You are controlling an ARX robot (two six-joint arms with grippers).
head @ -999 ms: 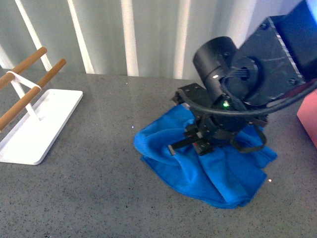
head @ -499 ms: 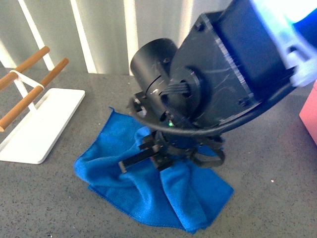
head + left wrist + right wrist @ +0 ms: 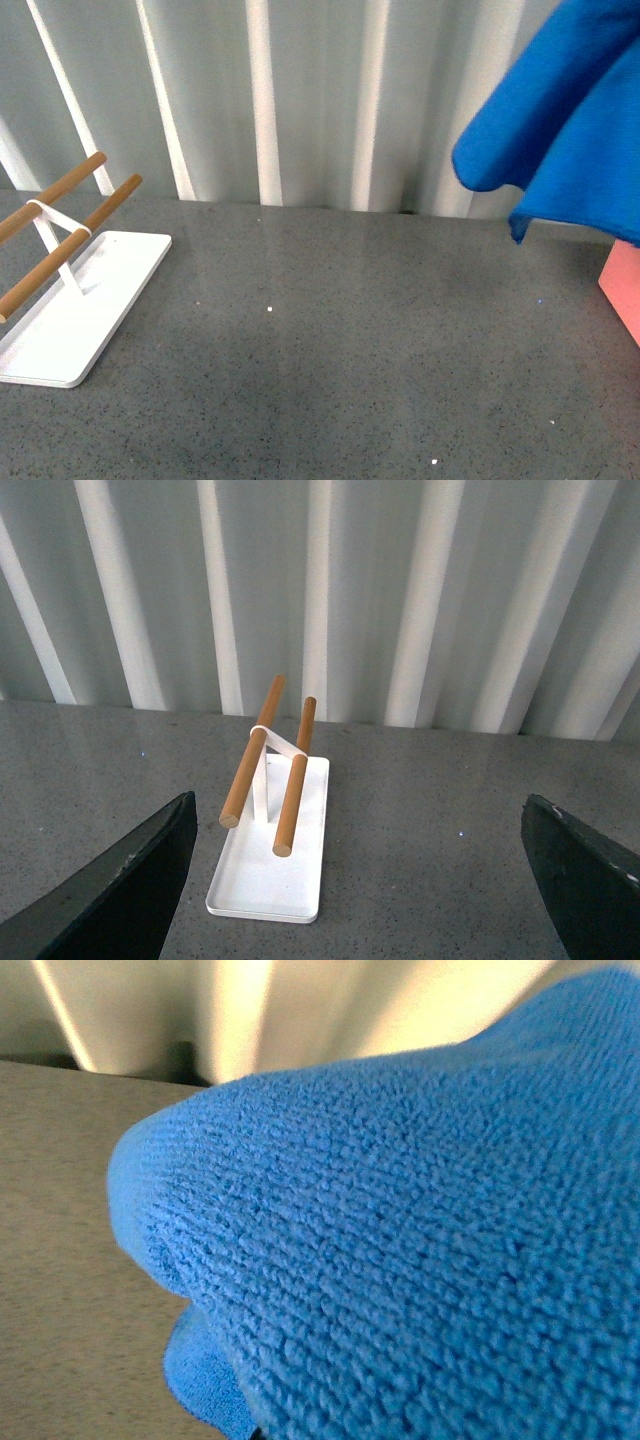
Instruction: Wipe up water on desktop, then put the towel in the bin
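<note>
Where the left wrist camera looks out, we see the left gripper [image 3: 358,800] with its two dark fingers [image 3: 120,880] spread wide and nothing between them. Ahead of those open jaws, nearer one finger than the other and clear of both, a flat white rectangular tray [image 3: 262,885] stands on the wide dark grey speckled stone-look desktop [image 3: 450,780]. The tray carries two round wooden bars [image 3: 250,765], side by side and raised on a white upright. From the front we find this tray at the left and bare grey surface across the middle. At the upper right the large bright blue microfibre towel [image 3: 570,130] hangs in the air in loose folds, lifted off the desktop. Its lower edge shows near the corner of the salmon-pink straight-sided plastic bin [image 3: 625,290], which is cut off by the right border. In the right wrist view the blue cloth lies so close before the camera that it covers the right gripper. We cannot tell how far those jaws stand open, but they have hold of the cloth.
</note>
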